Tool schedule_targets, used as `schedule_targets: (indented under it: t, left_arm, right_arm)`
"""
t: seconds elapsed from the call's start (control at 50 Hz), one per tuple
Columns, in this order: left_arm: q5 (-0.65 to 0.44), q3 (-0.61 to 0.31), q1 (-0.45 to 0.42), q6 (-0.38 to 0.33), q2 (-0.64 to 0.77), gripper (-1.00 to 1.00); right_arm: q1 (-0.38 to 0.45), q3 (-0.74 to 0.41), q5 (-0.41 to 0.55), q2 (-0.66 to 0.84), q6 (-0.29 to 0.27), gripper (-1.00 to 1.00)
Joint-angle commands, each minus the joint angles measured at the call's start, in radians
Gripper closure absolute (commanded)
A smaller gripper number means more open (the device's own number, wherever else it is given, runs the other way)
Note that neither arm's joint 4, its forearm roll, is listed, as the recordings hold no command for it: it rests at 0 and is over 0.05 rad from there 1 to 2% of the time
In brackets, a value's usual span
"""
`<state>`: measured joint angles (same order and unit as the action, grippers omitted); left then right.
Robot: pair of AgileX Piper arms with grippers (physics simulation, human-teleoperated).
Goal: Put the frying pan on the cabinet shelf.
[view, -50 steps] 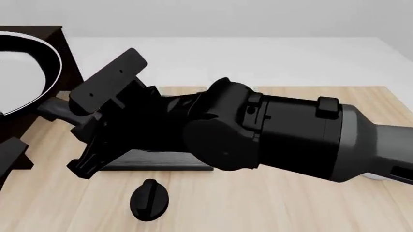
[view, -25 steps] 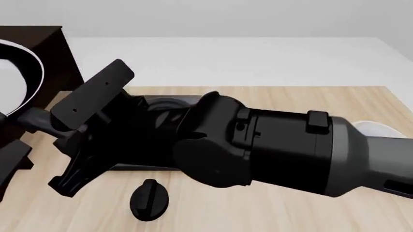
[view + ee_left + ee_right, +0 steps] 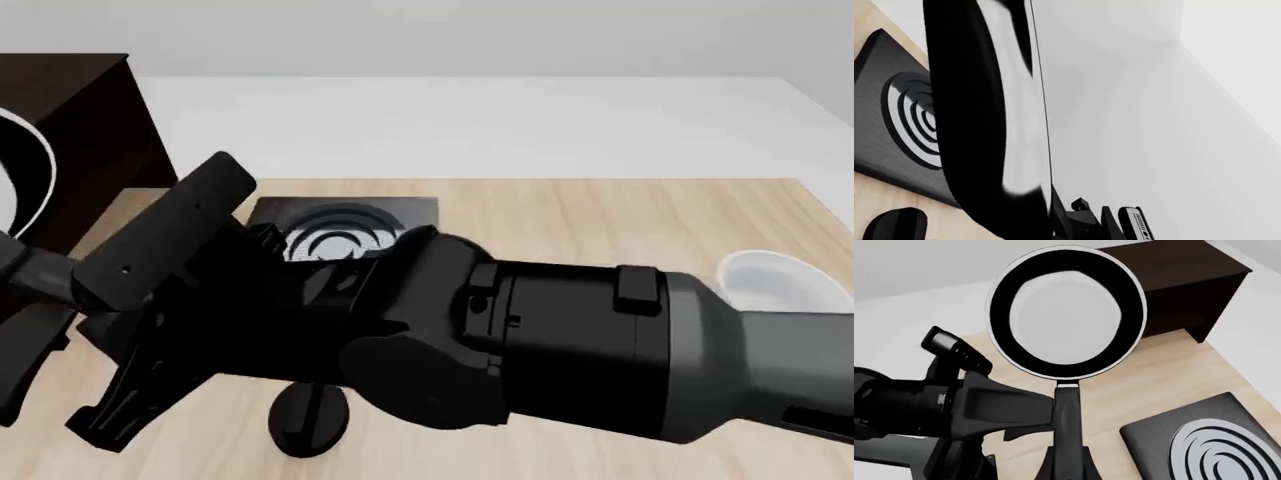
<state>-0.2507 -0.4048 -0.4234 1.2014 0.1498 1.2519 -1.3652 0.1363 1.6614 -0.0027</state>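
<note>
Wooden table (image 3: 601, 220), frying pan (image 3: 1066, 312) handle gripped in right claw (image 3: 1067, 462)

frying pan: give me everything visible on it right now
The frying pan is small and round, with a black rim, a glossy pale inside and a long thin black handle. It is held up off the table, its inside facing the right wrist camera. The right gripper is shut on the handle's end. The cabinet shelf lies beyond it. In the front view only the pan's edge shows at far left, in front of the cabinet.
</note>
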Motion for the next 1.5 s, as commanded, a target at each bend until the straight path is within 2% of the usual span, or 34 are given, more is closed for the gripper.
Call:
schedule_targets:
  t: [0.02, 0.1, 0.14, 0.32, 0.34, 0.4, 0.42, 0.44, 0.6, 0.94, 0.96, 1.02, 1.08, 1.5]
  left_arm:
    - [0.006, 0.0, 0.004, 0.001, 0.002, -1.0]
    - [0.007, 0.0, 0.004, 0.001, 0.003, -1.0]
    - [0.008, 0.002, 0.004, 0.002, 0.003, -1.0]
    - [0.013, 0.005, 0.01, 0.008, 0.002, -1.0]
    - [0.017, 0.009, 0.026, 0.012, 0.004, 1.0]
    - [0.021, 0.015, 0.034, 0.017, 0.002, 1.0]
    - [0.027, 0.015, 0.079, 0.016, 0.008, 1.0]
    - [0.032, 0.02, 0.09, 0.023, 0.01, 1.0]
    - [0.044, 0.029, 0.122, 0.034, 0.014, 1.0]
    - [0.044, 0.023, 0.129, 0.032, 0.02, 1.0]
    - [0.046, 0.025, 0.129, 0.031, 0.02, 1.0]
    - [0.048, 0.026, 0.129, 0.027, 0.021, 1.0]
    - [0.029, 0.005, 0.125, -0.002, 0.029, 1.0]
    - [0.031, 0.006, 0.123, 0.002, 0.023, 1.0]
  right_arm:
    - [0.031, -0.006, -0.039, -0.008, 0.01, 1.0]
    - [0.045, -0.006, -0.04, -0.005, 0.012, 1.0]
    - [0.063, -0.033, -0.006, -0.011, 0.011, 1.0]
    - [0.082, -0.039, -0.008, -0.013, 0.009, 1.0]
    - [0.082, -0.039, -0.01, -0.014, 0.008, 1.0]
    - [0.083, -0.038, -0.013, -0.015, 0.007, 1.0]
    - [0.082, -0.037, -0.014, -0.017, 0.009, 1.0]
    - [0.083, -0.037, -0.014, -0.018, 0.008, 1.0]
    - [0.079, -0.037, -0.016, -0.029, -0.002, 1.0]
    - [0.081, -0.022, -0.036, -0.026, 0.002, 1.0]
    - [0.068, -0.014, -0.042, -0.035, -0.013, -1.0]
    - [0.07, -0.02, -0.037, -0.034, 0.004, -1.0]
    - [0.068, -0.021, -0.036, -0.036, -0.001, -1.0]
    - [0.02, -0.051, 0.001, -0.078, -0.035, -1.0]
